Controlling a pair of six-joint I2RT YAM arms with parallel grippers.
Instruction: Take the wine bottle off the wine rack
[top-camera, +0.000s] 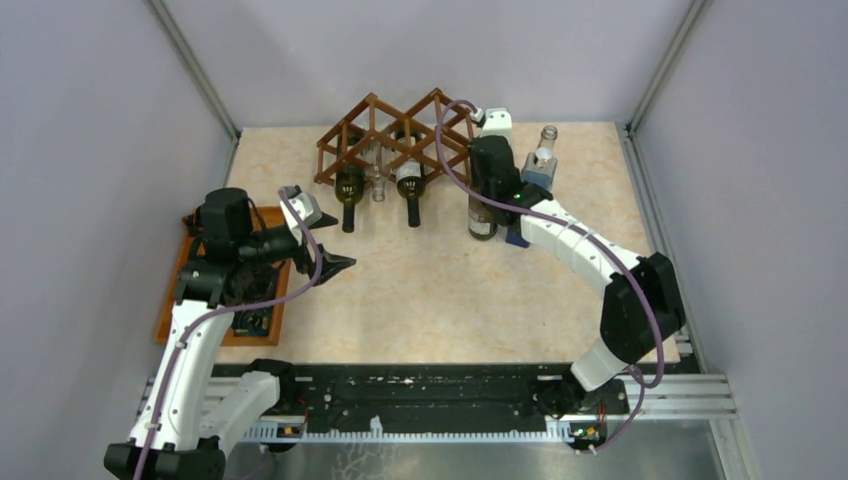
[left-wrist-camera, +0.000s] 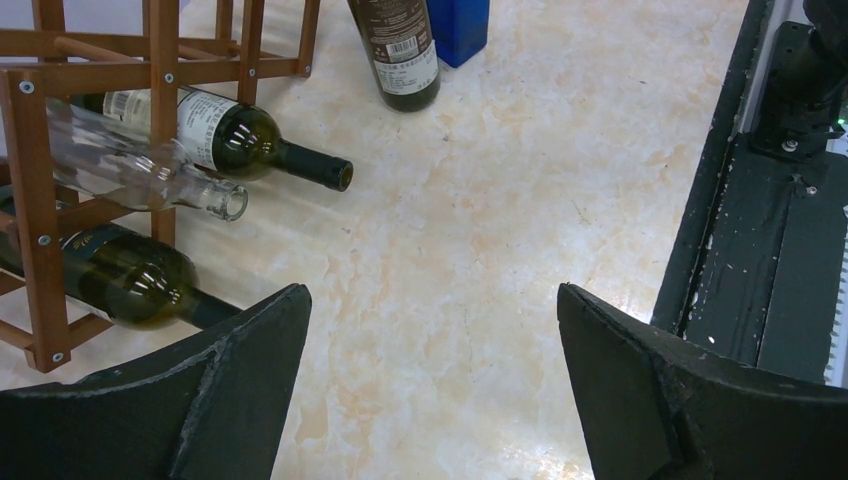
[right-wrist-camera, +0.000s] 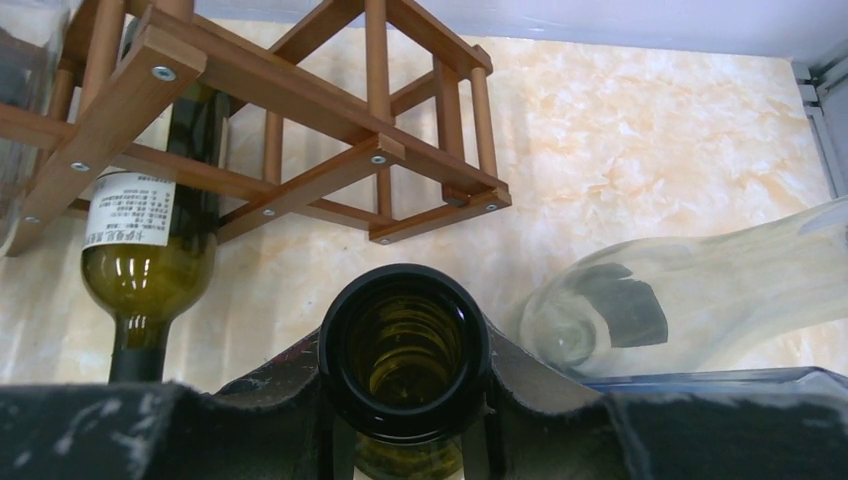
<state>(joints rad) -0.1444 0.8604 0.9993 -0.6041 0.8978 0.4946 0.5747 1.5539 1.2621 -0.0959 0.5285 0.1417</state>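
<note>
Wine bottle (top-camera: 482, 222) stood upright just right of the wine rack (top-camera: 398, 137).
Right gripper (top-camera: 489, 170) clamped its neck; left gripper (top-camera: 327, 243), at centre-left, hung with fingers spread wide.

Brown wine rack (left-wrist-camera: 37, 220); wine bottle (left-wrist-camera: 398, 48) seemingly dark green; cream-orange marbled table (top-camera: 420, 290).

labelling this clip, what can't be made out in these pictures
Top view: right gripper covers the upper part of the upright dark green glass wine bottle.
Left wrist view: frame edge cuts off the brown wooden lattice wine rack; bottle labels too small to read.
</note>
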